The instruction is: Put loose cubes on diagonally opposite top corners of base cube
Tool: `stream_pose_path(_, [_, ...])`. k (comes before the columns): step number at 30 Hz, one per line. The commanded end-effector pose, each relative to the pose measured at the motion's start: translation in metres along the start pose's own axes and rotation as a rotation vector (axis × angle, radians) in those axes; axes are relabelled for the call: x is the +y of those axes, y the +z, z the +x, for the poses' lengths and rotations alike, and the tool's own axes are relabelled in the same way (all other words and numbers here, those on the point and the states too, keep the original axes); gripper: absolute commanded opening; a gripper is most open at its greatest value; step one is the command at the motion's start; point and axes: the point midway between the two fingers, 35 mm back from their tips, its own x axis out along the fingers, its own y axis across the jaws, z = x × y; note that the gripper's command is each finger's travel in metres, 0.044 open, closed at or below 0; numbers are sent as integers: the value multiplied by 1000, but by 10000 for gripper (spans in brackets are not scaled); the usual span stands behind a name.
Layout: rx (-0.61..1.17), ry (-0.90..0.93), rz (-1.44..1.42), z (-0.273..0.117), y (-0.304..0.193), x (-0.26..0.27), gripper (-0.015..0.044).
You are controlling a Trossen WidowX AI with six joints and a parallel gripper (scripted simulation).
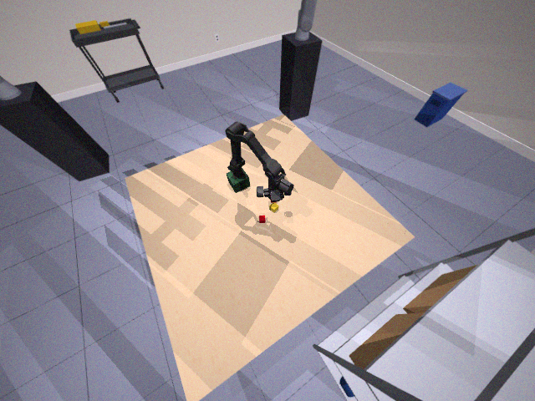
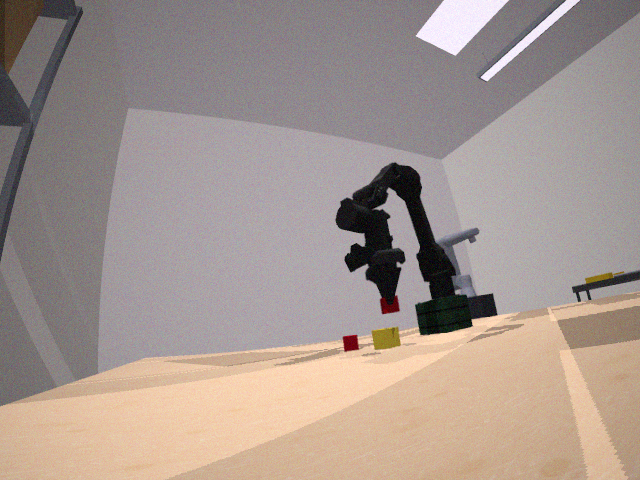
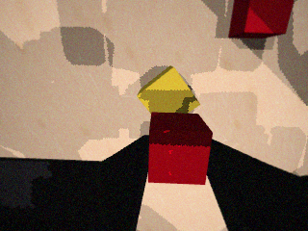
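My gripper (image 2: pixel 390 302) (image 3: pixel 175 142) is clamped on one red cube (image 2: pixel 389 305) (image 3: pixel 179 154), held above the yellow base cube (image 1: pixel 273 207) (image 2: pixel 386 338) (image 3: pixel 168 91), mid-frame in wrist; the other red cube (image 1: pixel 262 219) (image 2: pixel 350 342) (image 3: pixel 262 16) sits upper right there, on the mat. I should square to the yellow cube, whose edges look diagonal in wrist, offset toward one corner, then lower slowly, level, without nudging it.

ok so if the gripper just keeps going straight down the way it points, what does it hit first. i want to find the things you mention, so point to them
Probably the yellow cube (image 1: pixel 273 207) (image 2: pixel 386 338) (image 3: pixel 169 91): the red cube held in the gripper (image 2: pixel 389 303) (image 3: pixel 175 142) would likely touch its top first, though the exact line-up is hard to judge.
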Motion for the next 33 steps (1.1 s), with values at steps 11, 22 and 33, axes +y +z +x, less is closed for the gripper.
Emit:
stream_pose_path(11, [2,2,66,2,-6,6,105])
stream_pose_path(22, [2,2,71,21,-4,5,105])
stream_pose_path(33, [1,2,73,28,-4,4,105])
